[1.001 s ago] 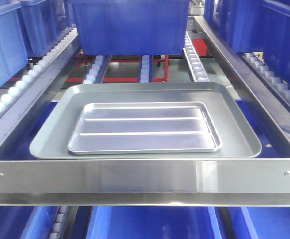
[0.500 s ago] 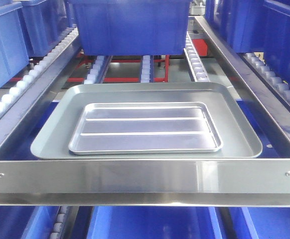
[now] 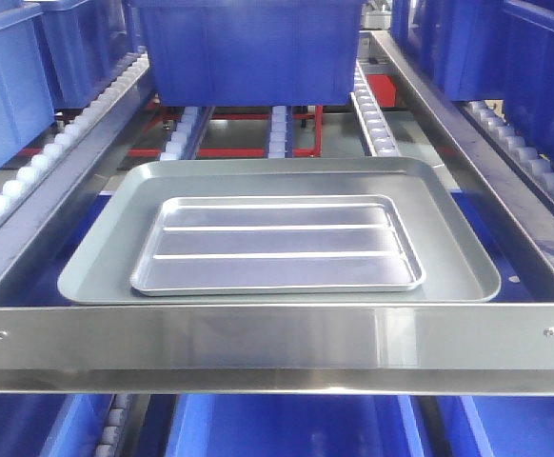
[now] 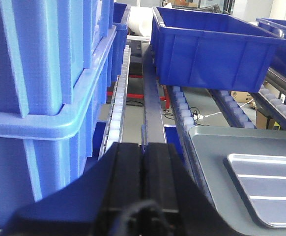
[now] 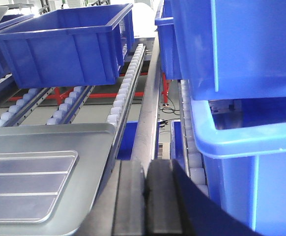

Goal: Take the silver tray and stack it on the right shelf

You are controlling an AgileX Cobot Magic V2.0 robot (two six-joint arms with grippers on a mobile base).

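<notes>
1. The left gripper (image 4: pixel 144 162) shows in its wrist view as two black fingers pressed together with only a thin seam between them; it is clenched on nothing and touches neither tray.
2. To its left stand stacked pale-blue plastic bins (image 4: pixel 40 98) with ribbed walls, cut off by the frame edge.
3. The silver tray (image 3: pixel 277 246) is shiny metal, rectangular with rounded corners, a low raised rim and two long ridges across its floor. It lies flat inside the grey tray (image 3: pixel 458 252), roughly centred.
4. The grey tray is larger, dull and smooth, and rests on the shelf in the middle, just behind the flat stainless front crossbar with a screw near each end.
5. Rails of small pale rollers (image 3: pixel 372 119) slope back under a dark-blue bin (image 3: pixel 248 48), whose top is cut off.
6. The right gripper (image 5: pixel 144 196) appears as two dark fingers nearly meeting, a narrow slot between them, grasping nothing; its tips sit low in the frame and are partly cut off.
7. Beside it on the right, a blue bin (image 5: pixel 246 98) hides that side of the rack.
</notes>
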